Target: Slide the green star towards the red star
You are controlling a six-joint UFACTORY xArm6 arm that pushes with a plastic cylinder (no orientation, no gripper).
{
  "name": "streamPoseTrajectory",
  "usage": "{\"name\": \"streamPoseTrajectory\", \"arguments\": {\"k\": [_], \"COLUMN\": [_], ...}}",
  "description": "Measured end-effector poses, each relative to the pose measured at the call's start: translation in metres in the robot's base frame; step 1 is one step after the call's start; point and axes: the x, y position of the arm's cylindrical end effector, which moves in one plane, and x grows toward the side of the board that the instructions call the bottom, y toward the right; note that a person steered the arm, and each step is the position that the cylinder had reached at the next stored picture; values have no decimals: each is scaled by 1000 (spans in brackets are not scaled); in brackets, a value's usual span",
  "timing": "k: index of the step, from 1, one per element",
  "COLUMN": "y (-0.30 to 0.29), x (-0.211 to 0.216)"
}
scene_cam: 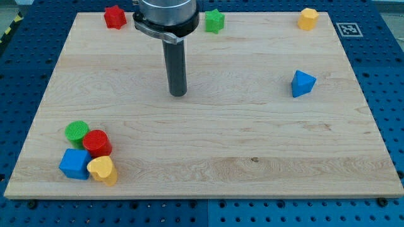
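The green star (214,21) lies near the view's top edge of the wooden board (252,139), just right of the arm's body. The red star (115,17) lies at the top left, on the other side of the arm. My tip (178,94) rests on the board below and between the two stars, well apart from both; it is closer to the green star, which is up and to its right.
A yellow block (308,19) sits at the top right. A blue triangular block (302,83) sits at the right. At the bottom left cluster a green cylinder (77,131), a red cylinder (97,143), a blue cube (75,164) and a yellow block (103,170).
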Motion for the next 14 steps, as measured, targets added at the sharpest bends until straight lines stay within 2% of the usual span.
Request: {"name": "streamPoseTrajectory", "arguments": {"k": [3,4,6,8,9,10,12,13,14], "y": [-77,-68,63,155,184,157,73,50,44], "x": [-128,-156,-156,-157,-174,-196,-199,-207,-232]}}
